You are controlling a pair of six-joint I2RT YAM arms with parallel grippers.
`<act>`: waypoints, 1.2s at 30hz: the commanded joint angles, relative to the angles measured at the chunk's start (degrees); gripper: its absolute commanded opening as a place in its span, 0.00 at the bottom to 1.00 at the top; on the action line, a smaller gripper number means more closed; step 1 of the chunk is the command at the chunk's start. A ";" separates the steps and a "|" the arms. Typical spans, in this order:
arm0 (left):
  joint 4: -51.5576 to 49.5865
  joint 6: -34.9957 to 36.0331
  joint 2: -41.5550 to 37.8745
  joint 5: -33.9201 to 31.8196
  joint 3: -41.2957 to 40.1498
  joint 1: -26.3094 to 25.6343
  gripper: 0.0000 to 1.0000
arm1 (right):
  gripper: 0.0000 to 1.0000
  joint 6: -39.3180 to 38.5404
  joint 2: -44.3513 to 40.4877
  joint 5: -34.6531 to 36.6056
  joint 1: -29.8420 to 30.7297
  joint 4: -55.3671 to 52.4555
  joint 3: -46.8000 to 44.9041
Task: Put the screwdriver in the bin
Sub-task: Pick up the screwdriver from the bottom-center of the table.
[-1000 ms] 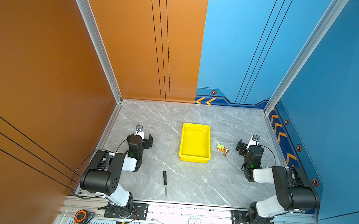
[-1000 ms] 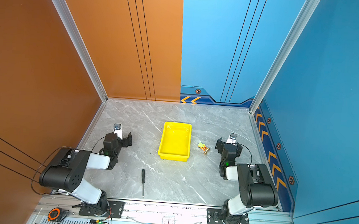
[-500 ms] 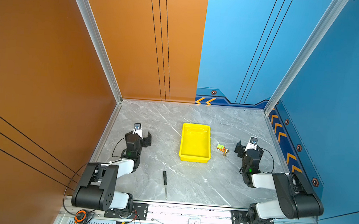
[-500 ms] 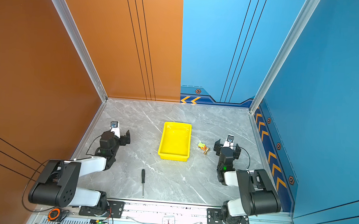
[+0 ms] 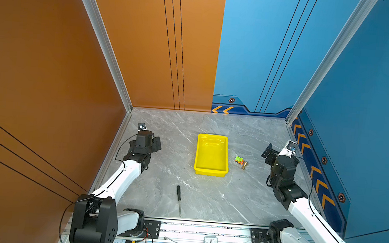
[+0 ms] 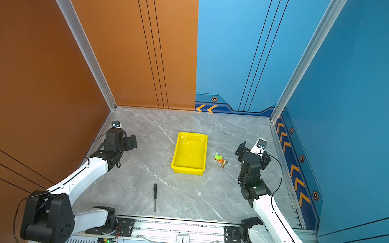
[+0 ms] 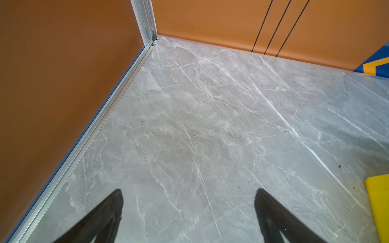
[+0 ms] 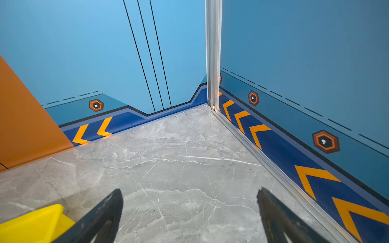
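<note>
We find the screwdriver lying flat on the grey marble counter near its front edge, handle pointing toward the yellow bin, which sits at the counter's middle, well apart from it. Our left claw hovers by the left edge and our right claw by the right edge, each with jaws spread wide over bare counter. A toy car and a brass piece lie just right of the bin.

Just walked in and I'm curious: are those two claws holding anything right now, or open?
Left claw: open, holding nothing.
Right claw: open, holding nothing.
</note>
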 commanded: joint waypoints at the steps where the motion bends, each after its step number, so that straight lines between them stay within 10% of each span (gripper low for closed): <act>1: -15.03 -5.52 -1.23 -0.13 2.89 -0.93 0.98 | 1.00 8.82 -3.89 3.80 2.62 -21.78 4.25; 17: -46.03 -9.99 -3.12 16.71 13.01 -7.96 0.98 | 1.00 16.53 3.56 -6.93 17.50 -44.03 17.09; 36: -45.38 -33.70 -2.50 10.33 5.73 -32.70 0.98 | 1.00 9.15 11.24 -19.62 30.07 -39.76 20.50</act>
